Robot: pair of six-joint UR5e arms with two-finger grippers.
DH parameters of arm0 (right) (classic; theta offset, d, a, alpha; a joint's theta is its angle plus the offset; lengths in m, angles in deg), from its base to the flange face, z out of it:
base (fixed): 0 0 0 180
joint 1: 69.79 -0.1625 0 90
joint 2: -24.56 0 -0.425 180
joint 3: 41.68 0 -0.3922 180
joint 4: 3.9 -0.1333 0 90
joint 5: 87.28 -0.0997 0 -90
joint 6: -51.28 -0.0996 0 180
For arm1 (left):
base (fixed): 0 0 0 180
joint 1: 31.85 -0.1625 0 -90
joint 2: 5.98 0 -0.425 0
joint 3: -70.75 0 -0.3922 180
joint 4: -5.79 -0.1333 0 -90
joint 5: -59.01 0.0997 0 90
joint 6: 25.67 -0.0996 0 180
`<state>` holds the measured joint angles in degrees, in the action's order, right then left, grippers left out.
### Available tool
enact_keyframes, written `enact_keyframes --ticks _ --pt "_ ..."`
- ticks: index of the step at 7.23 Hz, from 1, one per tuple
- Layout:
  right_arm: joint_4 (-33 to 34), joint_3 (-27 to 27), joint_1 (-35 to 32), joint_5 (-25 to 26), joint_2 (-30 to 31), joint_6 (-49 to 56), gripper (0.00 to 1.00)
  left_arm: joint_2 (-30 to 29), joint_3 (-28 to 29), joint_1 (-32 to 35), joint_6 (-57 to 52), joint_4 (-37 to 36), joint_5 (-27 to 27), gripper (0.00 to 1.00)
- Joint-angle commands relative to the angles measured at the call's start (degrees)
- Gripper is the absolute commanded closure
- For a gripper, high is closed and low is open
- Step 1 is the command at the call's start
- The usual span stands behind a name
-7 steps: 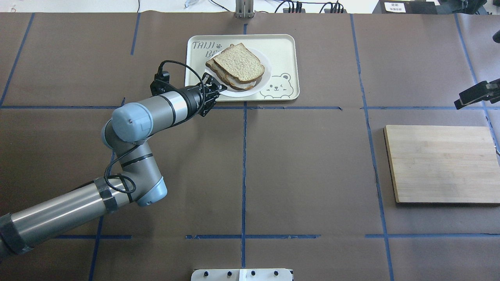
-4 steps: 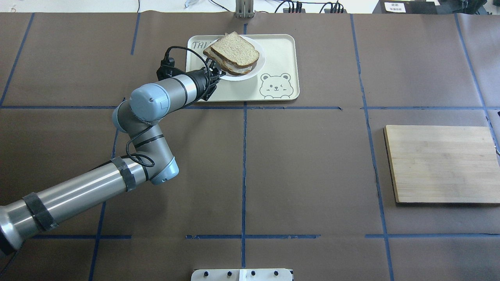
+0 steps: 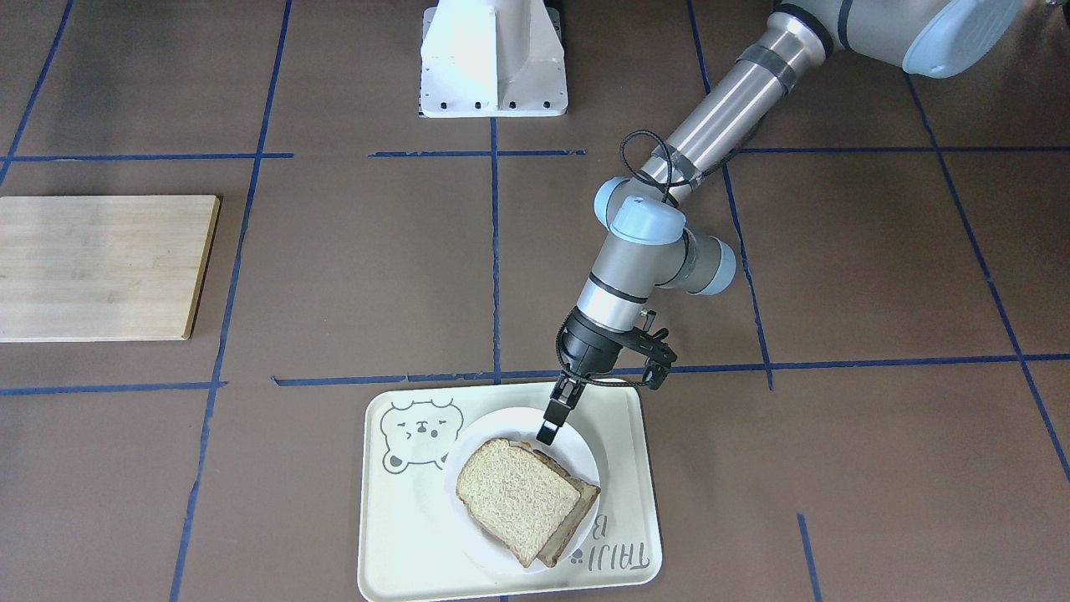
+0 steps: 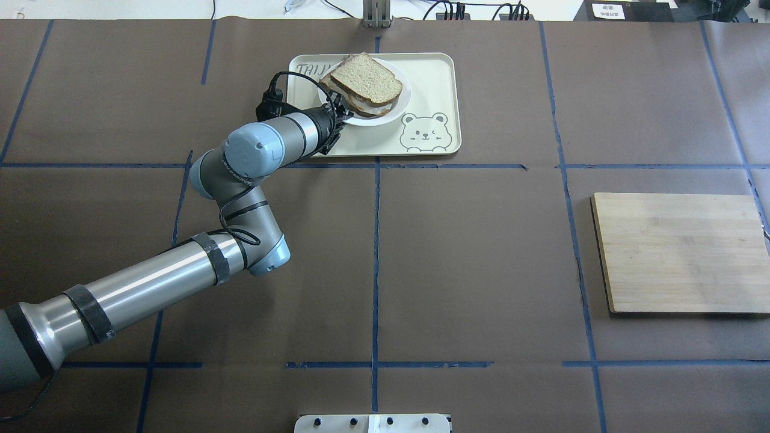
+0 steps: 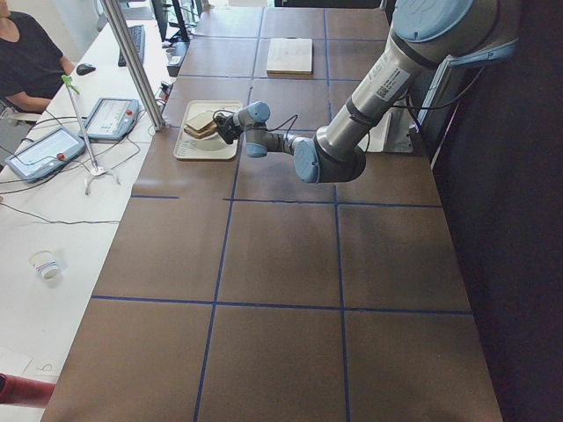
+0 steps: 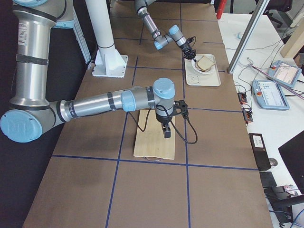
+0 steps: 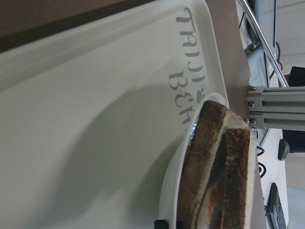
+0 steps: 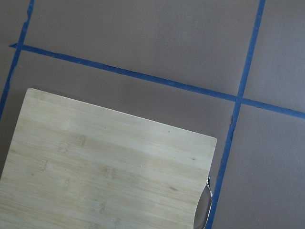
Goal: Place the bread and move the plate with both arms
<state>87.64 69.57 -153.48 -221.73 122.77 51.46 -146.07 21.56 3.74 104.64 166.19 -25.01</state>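
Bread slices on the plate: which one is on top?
The pale wholemeal slice, coarse crumb facing up; the darker-crusted slice lies beneath it on the plate, showing only along one edge.

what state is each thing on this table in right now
bread, top of the stack on the plate
plate, rim pinched by the left gripper, resting on the tray
left gripper, shut on the plate's rim
right gripper, over the cutting board, open or shut unclear
tray, flat on the table
cutting board, flat on the table

Brown table (image 4: 481, 270), blue tape grid (image 4: 375, 270); white side bench (image 5: 53, 220), maybe teach pendants (image 5: 110, 119)
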Motion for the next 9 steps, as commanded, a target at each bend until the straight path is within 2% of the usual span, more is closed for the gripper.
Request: enact_keyframes --ticks 1,2,3,4,6,8,9 --pt "-0.3 -1.56 -1.03 -0.1 0.75 0.08 0.0 0.94 -2.47 2.36 -6.09 -6.1 -6.54 0.0" --pt "-0.3 -1.83 -1.03 0.16 0.66 0.0 0.0 4.69 -10.5 4.99 -9.52 -15.02 -12.94 0.0" --pt "-0.48 -2.53 -1.03 0.07 0.49 -0.09 0.0 8.56 -20.68 7.71 -16.95 -24.6 -17.1 0.0" --pt "-0.48 -2.71 -1.03 0.25 0.49 -0.27 0.0 12.25 -28.44 8.87 -21.89 -32.7 -17.92 0.0" --pt "-0.39 -3.59 -1.64 0.16 0.84 -0.09 0.0 17.71 -38.31 14.56 -36.8 -45.21 -23.96 0.0" --pt "-0.57 -7.0 -4.27 -0.71 1.36 0.08 0.0 27.1 -44.66 18.96 -55.85 -49.2 -25.57 0.0" --pt "0.13 -7.19 -5.5 -1.59 1.19 0.17 0.0 29.93 -44.6 22.64 -63.0 -49.39 -31.32 0.0"
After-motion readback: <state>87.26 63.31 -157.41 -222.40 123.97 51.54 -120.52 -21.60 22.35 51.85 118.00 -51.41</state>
